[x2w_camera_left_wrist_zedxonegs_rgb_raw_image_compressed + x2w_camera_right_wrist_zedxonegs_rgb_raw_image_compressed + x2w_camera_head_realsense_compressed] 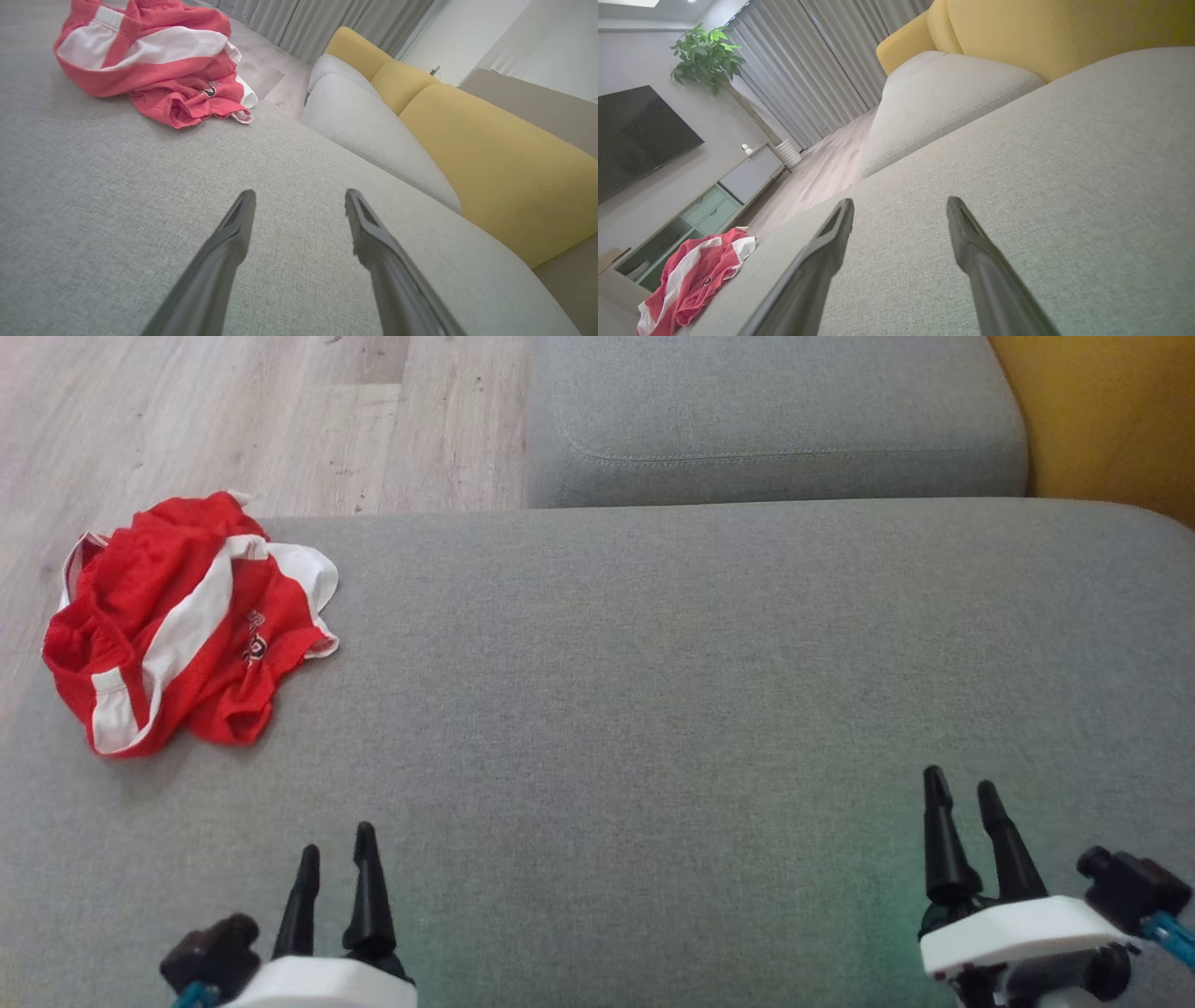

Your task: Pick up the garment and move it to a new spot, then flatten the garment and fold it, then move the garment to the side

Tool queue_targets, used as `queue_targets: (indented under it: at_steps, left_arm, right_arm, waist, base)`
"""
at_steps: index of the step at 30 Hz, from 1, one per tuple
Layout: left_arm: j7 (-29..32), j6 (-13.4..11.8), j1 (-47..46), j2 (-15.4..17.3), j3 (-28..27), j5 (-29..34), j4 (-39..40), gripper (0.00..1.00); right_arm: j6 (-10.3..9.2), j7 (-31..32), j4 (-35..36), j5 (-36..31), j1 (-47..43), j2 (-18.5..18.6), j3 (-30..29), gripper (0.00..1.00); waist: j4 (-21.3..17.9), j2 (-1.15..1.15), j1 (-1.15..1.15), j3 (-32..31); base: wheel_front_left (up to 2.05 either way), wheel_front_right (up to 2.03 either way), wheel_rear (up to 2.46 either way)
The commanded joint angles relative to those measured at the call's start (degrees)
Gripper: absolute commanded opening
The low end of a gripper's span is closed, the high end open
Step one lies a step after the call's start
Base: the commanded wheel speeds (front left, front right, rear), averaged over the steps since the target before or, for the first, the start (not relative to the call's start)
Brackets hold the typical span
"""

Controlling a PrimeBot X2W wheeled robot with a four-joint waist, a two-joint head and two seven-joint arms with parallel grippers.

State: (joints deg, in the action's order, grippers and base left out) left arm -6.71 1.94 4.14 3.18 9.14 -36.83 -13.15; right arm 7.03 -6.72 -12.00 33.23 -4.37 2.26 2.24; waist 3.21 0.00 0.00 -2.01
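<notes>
Left hand [338, 840] at 7 o'clock, fingers apart, empty. Right hand [961, 781] at 5 o'clock, also apart, empty. Both over the wide grey fabric sofa cushion [653, 691]. Crumpled red-and-white fabric garment [187, 625] lies at 10 o'clock near the cushion's corner, well apart from both.

Left gripper [338, 838] and right gripper [961, 780] share tapered black fingers [370, 891] and white housings [1013, 929]. Dark modules [210, 959] with blue cables [1173, 935] sit on the grippers' outer sides.
</notes>
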Motion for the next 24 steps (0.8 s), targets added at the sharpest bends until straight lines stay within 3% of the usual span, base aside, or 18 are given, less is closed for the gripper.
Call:
queue_targets:
  at_steps: [1,24]
  left_arm:
    - [-1.0,-0.4,-0.7,0.7,-0.6,2.1,1.4,1.0]
    - [-2.6,-3.8,0.9,1.5,0.8,15.2,0.4,1.0]
  right_arm:
    - [0.3,-1.0,2.0,-2.3,1.3,0.4,1.5,1.0]
    - [0.39,-5.1,1.2,-20.2,0.2,0.5,5.3,1.0]
  waist:
    - [0.1,0.0,0.0,0.0]
    - [1.0,0.0,0.0,-1.0]
  base:
    - [0.0,0.0,0.0]
    - [0.0,0.0,0.0]
